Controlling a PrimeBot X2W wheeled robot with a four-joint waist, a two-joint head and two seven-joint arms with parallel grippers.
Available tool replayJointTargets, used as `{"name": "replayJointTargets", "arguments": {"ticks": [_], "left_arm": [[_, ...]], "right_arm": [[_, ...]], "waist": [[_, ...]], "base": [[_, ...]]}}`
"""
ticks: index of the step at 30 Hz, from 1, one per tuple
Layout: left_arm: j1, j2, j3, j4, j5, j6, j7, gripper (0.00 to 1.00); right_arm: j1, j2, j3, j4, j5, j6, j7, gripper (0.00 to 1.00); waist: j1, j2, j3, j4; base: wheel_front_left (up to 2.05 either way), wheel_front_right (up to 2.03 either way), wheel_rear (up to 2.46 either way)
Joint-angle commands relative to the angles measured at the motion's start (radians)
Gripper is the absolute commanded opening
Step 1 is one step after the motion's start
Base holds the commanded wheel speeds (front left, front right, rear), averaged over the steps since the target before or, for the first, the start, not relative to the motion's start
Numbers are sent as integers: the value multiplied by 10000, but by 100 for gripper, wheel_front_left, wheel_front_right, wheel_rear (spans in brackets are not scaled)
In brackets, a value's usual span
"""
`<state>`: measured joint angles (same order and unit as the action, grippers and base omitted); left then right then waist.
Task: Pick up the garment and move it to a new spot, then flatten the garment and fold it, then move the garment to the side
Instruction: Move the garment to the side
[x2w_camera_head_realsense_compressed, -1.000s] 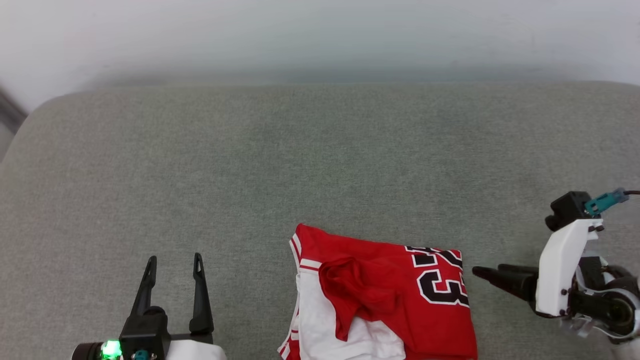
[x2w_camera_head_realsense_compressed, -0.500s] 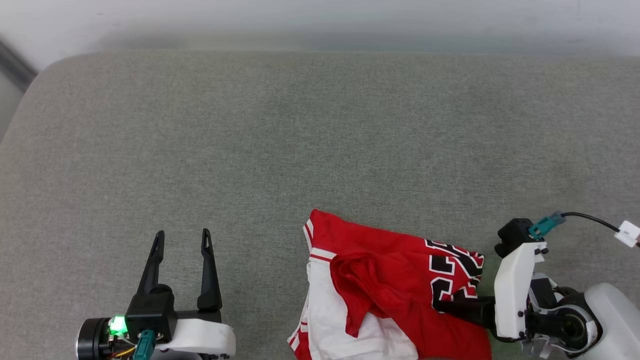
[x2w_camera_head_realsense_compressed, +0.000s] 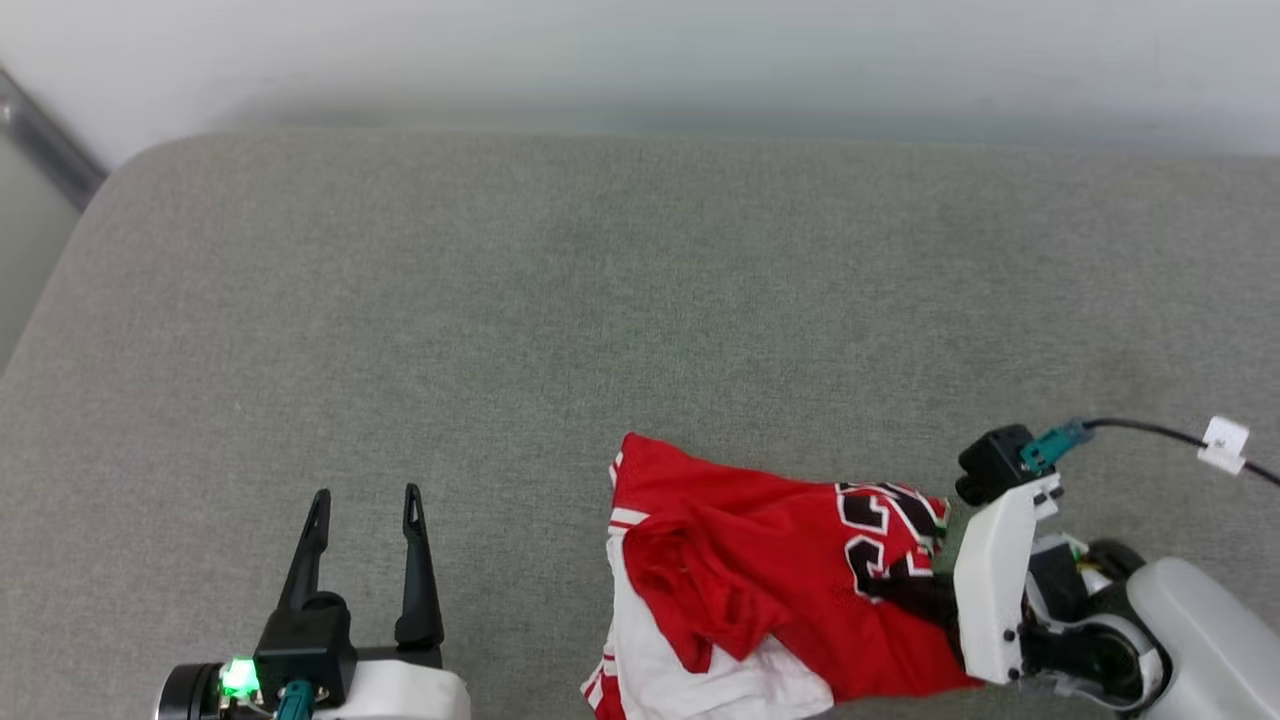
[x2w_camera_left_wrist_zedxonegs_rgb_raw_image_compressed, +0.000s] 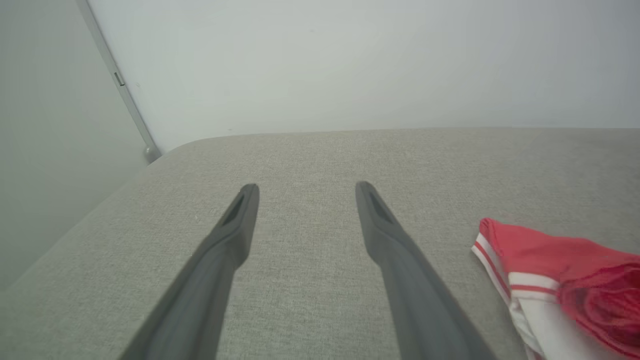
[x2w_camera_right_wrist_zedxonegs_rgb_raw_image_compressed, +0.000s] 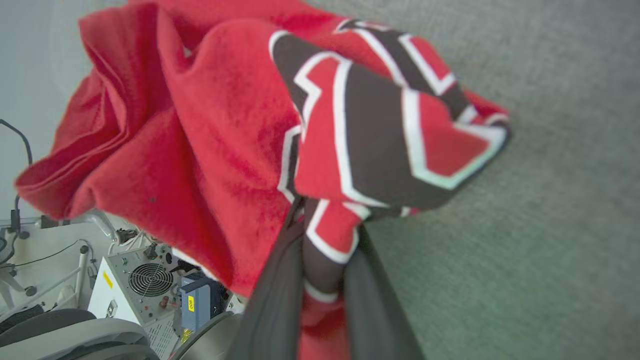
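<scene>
Shirt (x2w_camera_head_realsense_compressed: 760, 570) soft, light, floppy; likely sags, drags. Right gripper (x2w_camera_right_wrist_zedxonegs_rgb_raw_image_compressed: 322, 240) clamped on printed edge; bunched layers look safest hold. Left gripper (x2w_camera_head_realsense_compressed: 365, 495) jaws apart, empty.

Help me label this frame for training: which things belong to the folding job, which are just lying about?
Job: garment, right gripper shut on it, left gripper open, grey fabric surface.
Lying about: white fan box, blue box, wall rail.
</scene>
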<state>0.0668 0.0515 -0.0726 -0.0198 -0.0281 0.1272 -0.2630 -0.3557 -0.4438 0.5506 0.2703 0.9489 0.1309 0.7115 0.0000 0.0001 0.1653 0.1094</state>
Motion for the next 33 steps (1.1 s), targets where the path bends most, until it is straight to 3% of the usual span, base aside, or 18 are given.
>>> {"name": "replayJointTargets", "arguments": {"ticks": [1,10,18,25,33], "left_arm": [[105,-16,4,0,29,29,-22,100],[623,-17,145,-211,-23,27,-22,100],[424,-14,217,-374,-122,86,-22,100],[-188,33,372,-444,51,-182,-22,100],[-983,410,492,-662,238,-540,-22,100]], "right_arm": [[-206,-135,22,-102,-37,-4,-71,0],[-1155,-1494,870,-1698,-429,-4,-473,0],[-1887,-2820,849,-2642,-938,-4,-411,0],[-2474,-3916,207,-2316,-1781,-4,-700,0],[-3353,-4743,-556,-1031,-3122,-7,-1080,0]], "waist": [[0,-1,-180,-91],[0,-1,-688,-929],[0,-1,-151,-2216],[0,-1,847,-3071],[0,-1,2204,-3422]], "base": [[0,0,0],[0,0,0],[0,0,0],[0,0,0],[0,0,0]]}}
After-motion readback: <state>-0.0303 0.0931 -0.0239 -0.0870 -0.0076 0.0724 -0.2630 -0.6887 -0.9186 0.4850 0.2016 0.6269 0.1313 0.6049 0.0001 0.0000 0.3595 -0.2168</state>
